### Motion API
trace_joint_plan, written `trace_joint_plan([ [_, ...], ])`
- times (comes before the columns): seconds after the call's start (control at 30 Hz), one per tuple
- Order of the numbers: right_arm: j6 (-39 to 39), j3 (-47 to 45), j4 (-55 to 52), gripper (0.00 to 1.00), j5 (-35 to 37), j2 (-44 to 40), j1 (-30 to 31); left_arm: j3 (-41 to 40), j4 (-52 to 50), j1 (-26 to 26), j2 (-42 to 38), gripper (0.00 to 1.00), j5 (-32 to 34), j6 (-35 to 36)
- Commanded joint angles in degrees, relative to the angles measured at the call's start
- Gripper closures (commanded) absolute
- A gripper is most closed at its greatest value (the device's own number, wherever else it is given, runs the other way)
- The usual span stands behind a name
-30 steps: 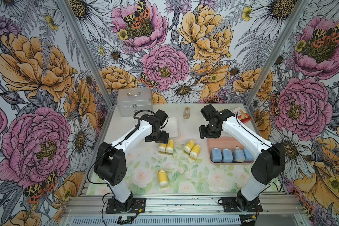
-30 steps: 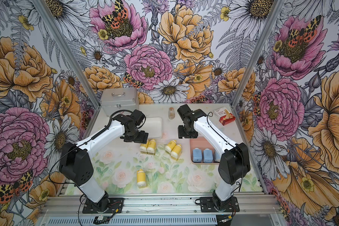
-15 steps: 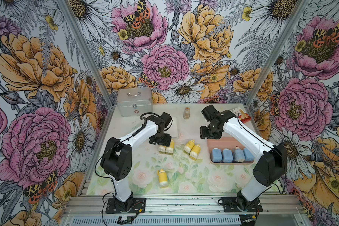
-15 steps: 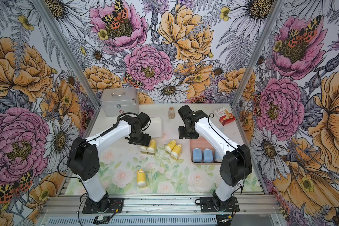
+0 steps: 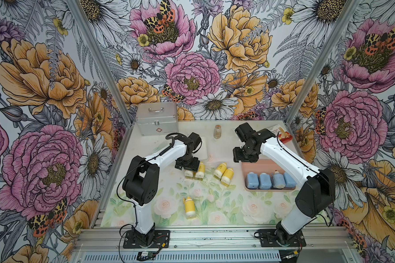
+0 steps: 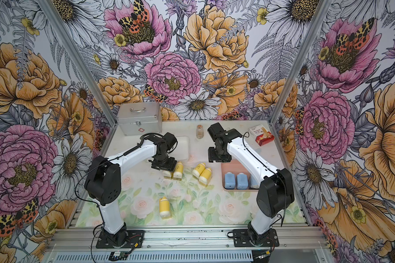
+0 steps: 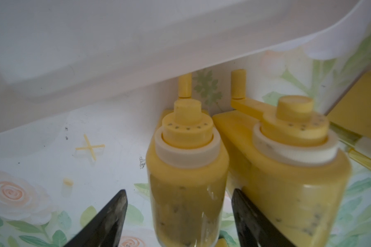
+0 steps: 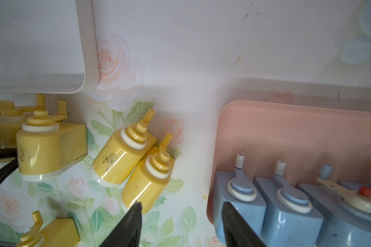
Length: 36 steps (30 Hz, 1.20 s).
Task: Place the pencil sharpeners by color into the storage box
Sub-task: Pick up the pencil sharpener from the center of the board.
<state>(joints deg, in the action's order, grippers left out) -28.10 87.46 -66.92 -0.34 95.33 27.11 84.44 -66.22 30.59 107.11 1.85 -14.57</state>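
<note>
Our left gripper (image 7: 178,193) had dropped over a yellow sharpener (image 7: 186,171) on the bench (image 5: 169,205), jaws narrowed astride it, one side not touching. Four blue sharpeners (image 5: 251,181) lay in the pink tray (image 5: 255,162); our right gripper (image 8: 181,207) stayed half-open, empty.

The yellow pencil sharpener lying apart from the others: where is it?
In both top views the lone yellow sharpener lies on the mat, left of centre, closer to the left arm's base than the other yellow sharpeners.
</note>
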Motion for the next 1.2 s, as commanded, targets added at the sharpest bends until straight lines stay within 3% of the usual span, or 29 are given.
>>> trace_joint_plan([
  [0.0, -0.9, -0.4, 1.3, 0.39, -0.4, -1.6, 0.5, 1.1, 0.1, 0.0, 0.8, 0.24, -0.1, 1.2],
  [0.63, -1.0, -1.0, 1.8, 0.39, -0.7, -1.5, 0.6, 1.4, 0.2, -0.4, 1.6, 0.53, -0.2, 0.9],
  [1.17, -0.6, 0.0, 2.0, 0.39, -1.4, -1.0, 0.7, 0.0, -3.0, -3.0, -9.3, 0.55, -0.2, -0.7],
])
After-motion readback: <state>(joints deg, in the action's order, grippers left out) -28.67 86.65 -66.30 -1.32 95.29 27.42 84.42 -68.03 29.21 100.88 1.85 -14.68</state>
